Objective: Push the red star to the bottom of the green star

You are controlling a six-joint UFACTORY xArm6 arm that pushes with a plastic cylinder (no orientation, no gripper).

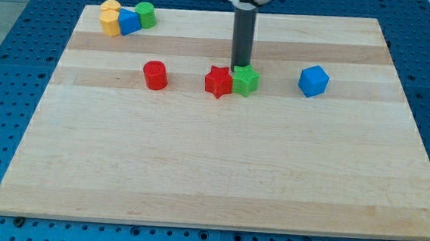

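Blocks lie scattered on the wooden desk (219,174). Near its middle the red star (218,82) touches the green star (245,80), sitting on that star's left in the view. My tip (241,66) stands just at the green star's top edge, touching or nearly so; no hand shows. A red cylinder (155,75) lies further left, a blue cube (313,80) to the right. At the top left cluster a yellow block (110,19), a blue block (129,21) and a green cylinder (146,15).
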